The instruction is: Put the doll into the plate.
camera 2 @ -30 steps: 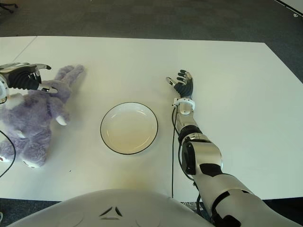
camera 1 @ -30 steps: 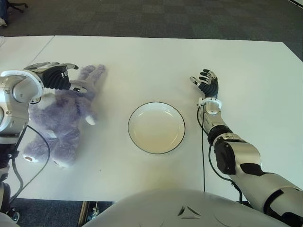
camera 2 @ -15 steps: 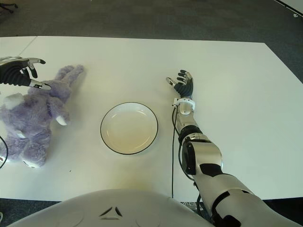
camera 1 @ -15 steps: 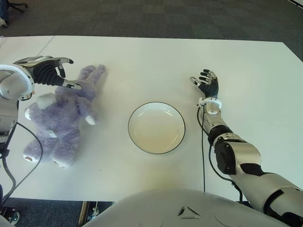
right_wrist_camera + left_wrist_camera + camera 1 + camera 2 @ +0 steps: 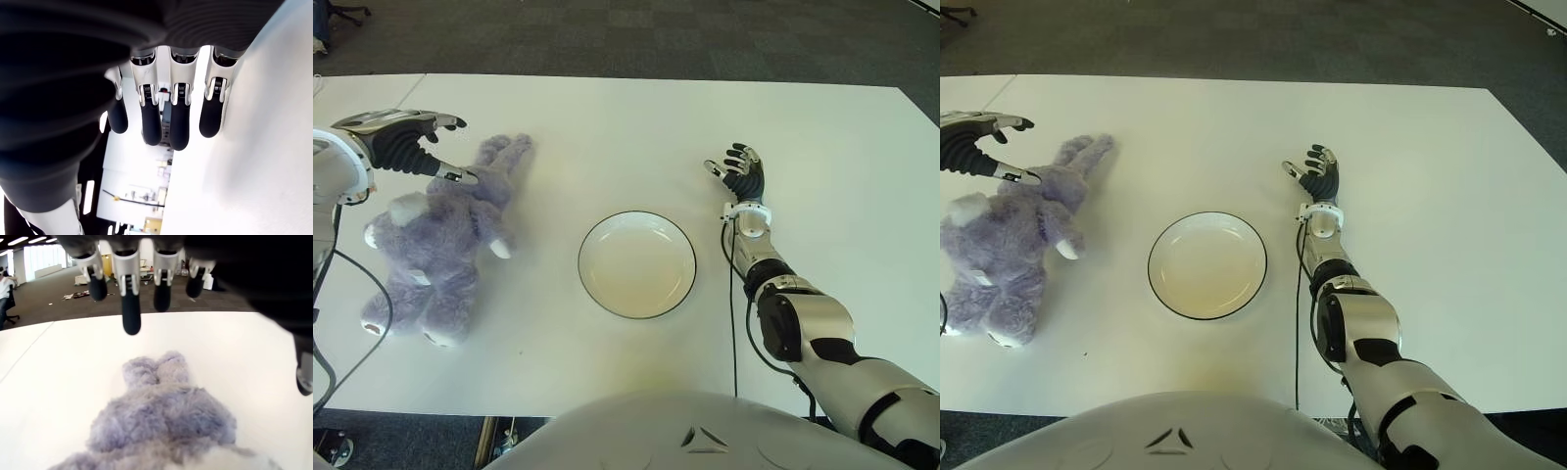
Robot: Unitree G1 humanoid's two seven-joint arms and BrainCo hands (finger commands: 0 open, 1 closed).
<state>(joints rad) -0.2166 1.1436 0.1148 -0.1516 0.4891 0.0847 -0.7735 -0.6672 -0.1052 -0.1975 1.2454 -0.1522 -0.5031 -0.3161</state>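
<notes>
doll [image 5: 440,240]: fuzzy lavender plush, frame left | plate [image 5: 636,264]: round, white, dark-rimmed, centre | left hand [image 5: 401,147]: fingers spread, grasping nothing, arm cropped | right hand [image 5: 741,174]: released, right of plate

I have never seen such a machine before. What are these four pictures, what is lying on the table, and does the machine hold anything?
This is a humanoid robot with two arms, each ending in a hand with several fingers. Two pictures come from the two eyes of a camera on its head, looking down at a white table; they show the same scene. The other two come from cameras on its wrists, each looking closely at its own fingers.

On the table lie a purple plush doll on the robot's left and an empty white plate with a dark rim in the middle.

Nothing is held. The left hand hovers open over the doll's head end; its wrist picture shows the fingers spread above the fur. The right hand shows open to the right of the plate, idle.
</notes>
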